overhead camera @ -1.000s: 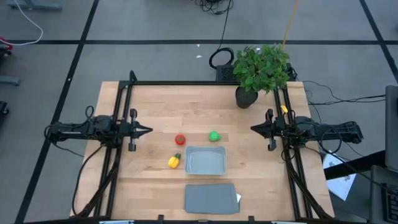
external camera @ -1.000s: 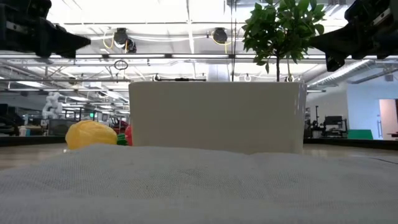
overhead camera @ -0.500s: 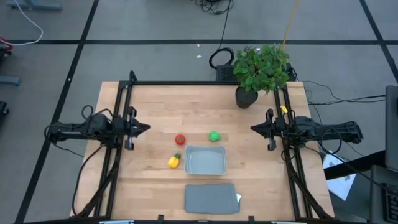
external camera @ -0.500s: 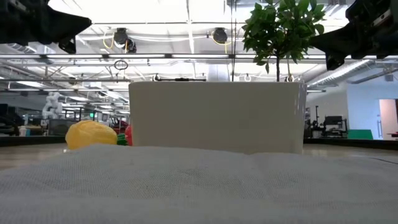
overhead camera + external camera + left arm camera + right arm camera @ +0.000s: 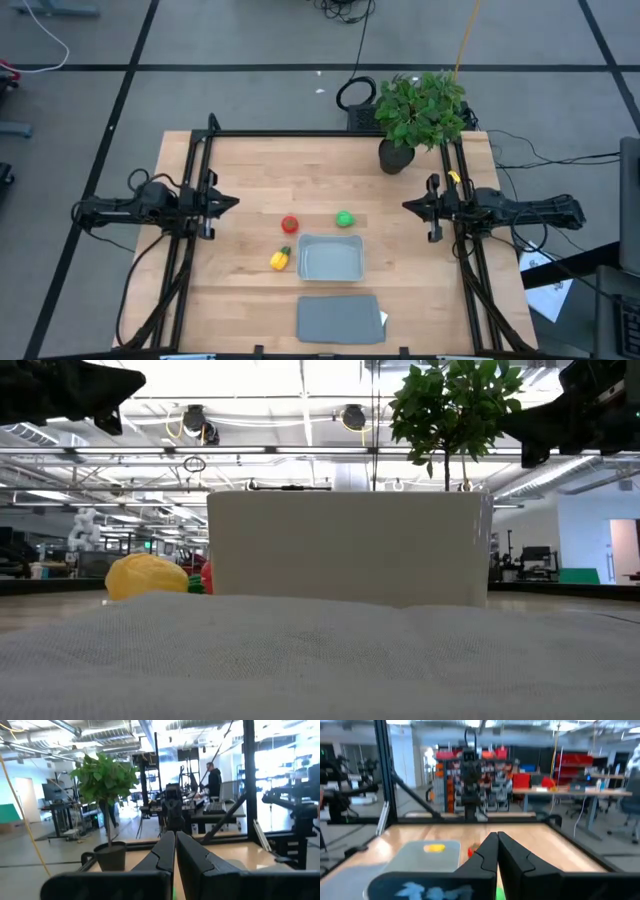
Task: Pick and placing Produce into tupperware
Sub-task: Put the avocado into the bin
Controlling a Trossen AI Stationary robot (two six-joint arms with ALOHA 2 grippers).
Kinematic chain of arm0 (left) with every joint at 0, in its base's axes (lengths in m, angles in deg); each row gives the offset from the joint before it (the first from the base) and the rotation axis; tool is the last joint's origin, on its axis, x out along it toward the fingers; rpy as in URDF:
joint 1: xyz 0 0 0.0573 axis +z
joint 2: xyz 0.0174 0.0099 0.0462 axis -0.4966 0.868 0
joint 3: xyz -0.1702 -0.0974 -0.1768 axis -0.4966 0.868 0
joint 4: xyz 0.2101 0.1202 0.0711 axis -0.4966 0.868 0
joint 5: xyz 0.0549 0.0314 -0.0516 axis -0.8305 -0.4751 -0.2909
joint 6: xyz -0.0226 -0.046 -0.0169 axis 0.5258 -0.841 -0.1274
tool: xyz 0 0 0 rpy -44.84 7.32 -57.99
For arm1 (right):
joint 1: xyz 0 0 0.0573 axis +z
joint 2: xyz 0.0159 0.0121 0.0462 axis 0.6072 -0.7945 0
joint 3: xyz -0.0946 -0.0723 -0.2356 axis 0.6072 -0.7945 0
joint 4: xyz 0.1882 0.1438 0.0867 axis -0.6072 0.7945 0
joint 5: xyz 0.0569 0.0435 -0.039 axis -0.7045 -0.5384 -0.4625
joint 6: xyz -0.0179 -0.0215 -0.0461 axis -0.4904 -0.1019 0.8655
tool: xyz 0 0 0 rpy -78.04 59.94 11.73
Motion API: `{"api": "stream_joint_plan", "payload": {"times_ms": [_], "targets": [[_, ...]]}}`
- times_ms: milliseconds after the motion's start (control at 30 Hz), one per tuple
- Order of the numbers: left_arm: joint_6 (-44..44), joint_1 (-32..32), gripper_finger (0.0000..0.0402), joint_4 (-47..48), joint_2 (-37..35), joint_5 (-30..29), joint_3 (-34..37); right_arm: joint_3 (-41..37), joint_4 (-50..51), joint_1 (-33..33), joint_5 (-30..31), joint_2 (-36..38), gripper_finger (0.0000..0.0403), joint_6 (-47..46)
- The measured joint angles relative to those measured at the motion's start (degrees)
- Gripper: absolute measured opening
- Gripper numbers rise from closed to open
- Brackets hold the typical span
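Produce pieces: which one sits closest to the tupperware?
The yellow piece with the green tip, just off the tupperware's left rim. The red piece and green piece lie farther back.

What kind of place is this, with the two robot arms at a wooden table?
Probably a robotics lab or workshop. Beyond the table the wrist views show shelving with red bins and workbenches, and the low view shows bare ceiling pipes and lights. A potted plant stands at the table's far edge.

Three produce pieces (image 5: 290,225) (image 5: 345,218) (image 5: 280,260), one tupperware (image 5: 329,258), one grey cloth, one plant (image 5: 420,108).
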Motion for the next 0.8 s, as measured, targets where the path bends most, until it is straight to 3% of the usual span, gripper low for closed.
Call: {"api": "stream_joint_plan", "payload": {"times_ms": [133, 433, 800], "targets": [[2.3, 0.0, 0.0021, -0.1, 0.0, -1.7, 0.0, 0.0, -4.2, 0.0, 0.0, -4.2, 0.0000, 1.5], [3.4, 0.0, 0.0021, 0.0, 0.0, -14.7, 0.0, 0.1, -14.9, 0.0, 0.0, -17.3, 0.0000, 1.6], [3.2, 0.0, 0.0021, -0.1, 0.0, -15.5, 0.0, 8.8, -15.1, -0.1, 1.8, -33.6, 0.0000, -0.5]]}}
